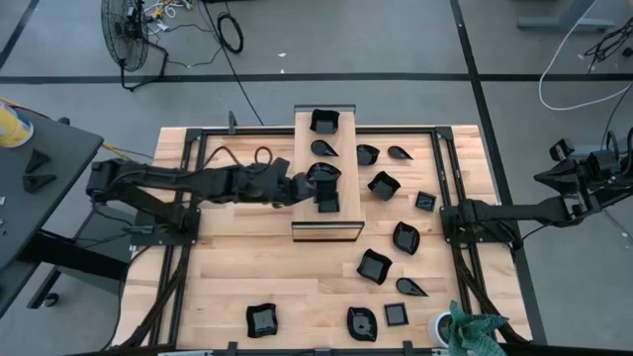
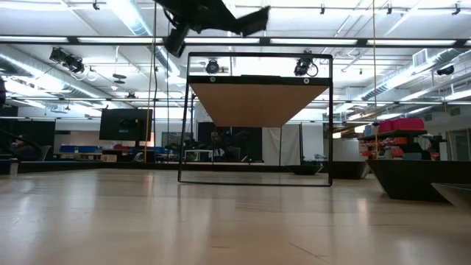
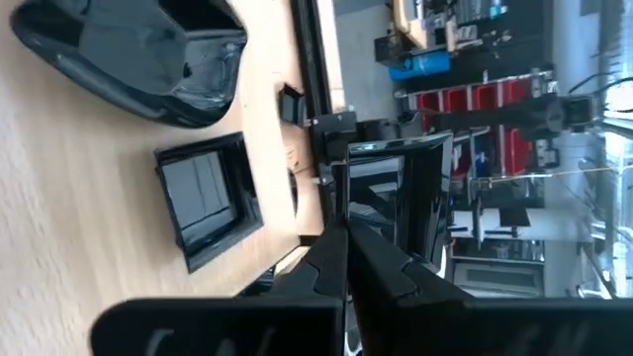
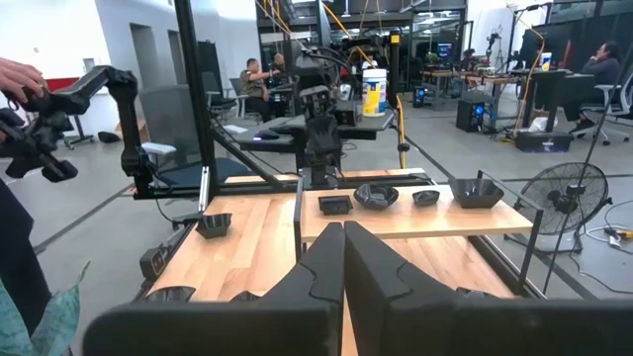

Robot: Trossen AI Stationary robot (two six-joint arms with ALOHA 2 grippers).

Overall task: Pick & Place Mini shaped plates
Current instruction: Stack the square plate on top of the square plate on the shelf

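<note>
Close up, see left claw point(image 3: 341, 225) pinched shut on the rim of a square plate point(image 3: 420, 198), above the board's point(image 1: 346, 168) middle. See more plates point(image 1: 383, 185) on the board and right of it. Likely light, hard, shiny, slippy, easy to chip. Best to grab by the thin rim, softly. Right claw point(image 4: 344, 252) shut too, far right of the board

Two black jointed arms point(image 1: 188, 185), blk cabling
</note>
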